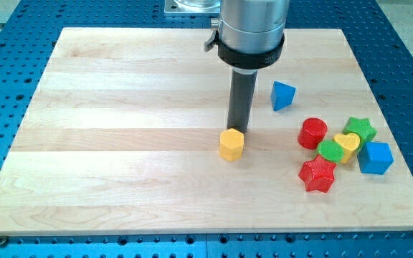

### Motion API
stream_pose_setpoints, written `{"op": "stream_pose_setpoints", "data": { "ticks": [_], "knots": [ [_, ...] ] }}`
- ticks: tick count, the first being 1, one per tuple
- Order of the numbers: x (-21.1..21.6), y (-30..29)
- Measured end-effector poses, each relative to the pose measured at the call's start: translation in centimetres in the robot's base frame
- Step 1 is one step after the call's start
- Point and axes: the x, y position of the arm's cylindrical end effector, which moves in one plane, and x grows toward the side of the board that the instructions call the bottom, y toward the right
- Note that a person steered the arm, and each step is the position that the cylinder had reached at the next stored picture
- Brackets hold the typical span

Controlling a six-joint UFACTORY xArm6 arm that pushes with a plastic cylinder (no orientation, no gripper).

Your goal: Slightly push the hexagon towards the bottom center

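Note:
A yellow hexagon block lies on the wooden board, a little right of the board's middle. My tip stands right behind the hexagon, at its top edge, touching or nearly touching it. The dark rod rises from there to the grey arm at the view's top.
A blue triangular block lies to the right of the rod. At the right side lies a cluster: a red cylinder, a green star, a yellow heart, a green block, a blue cube, a red star.

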Motion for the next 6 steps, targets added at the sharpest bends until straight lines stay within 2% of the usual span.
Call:
{"op": "stream_pose_setpoints", "data": {
  "ticks": [3,6],
  "knots": [
    [3.8,-0.4],
    [4.4,0.3]
  ]
}}
